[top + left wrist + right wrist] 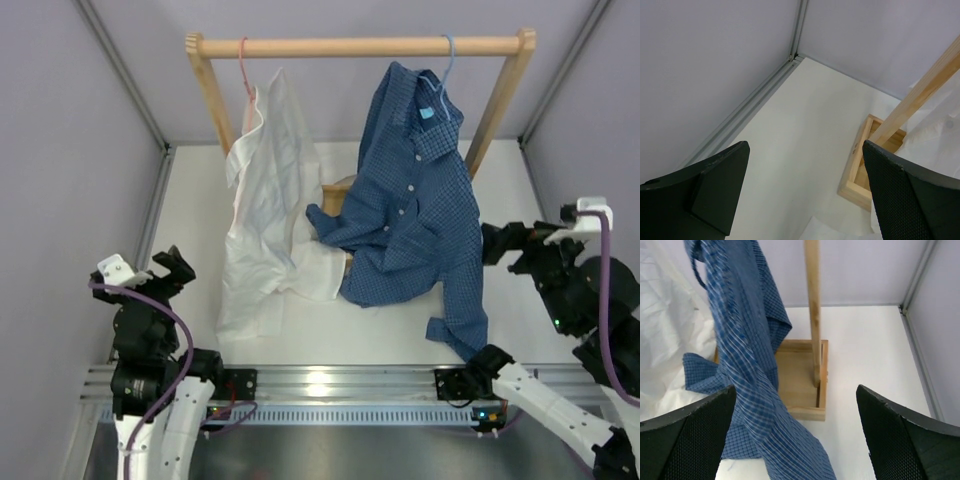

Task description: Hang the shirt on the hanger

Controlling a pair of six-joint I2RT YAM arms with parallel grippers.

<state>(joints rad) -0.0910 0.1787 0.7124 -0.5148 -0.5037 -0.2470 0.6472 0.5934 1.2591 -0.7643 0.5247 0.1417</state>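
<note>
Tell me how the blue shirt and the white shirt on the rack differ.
The blue shirt is dark with a fine check; the white shirt is plain. The blue shirt hangs from a light-blue hanger near the right end of the wooden rail, the white shirt from a pink hanger near its left end. Both hang from that rail and trail onto the table.

The left arm (140, 345) sat folded up low on its own side. The left claw (804, 160) was wide open, with its two black fingers (715, 185) far apart and nothing between them. The right arm (590, 300) was bent up on the other side. The right claw (796, 405) was wide open too, and its black fingers (900, 435) gripped nothing.
</note>
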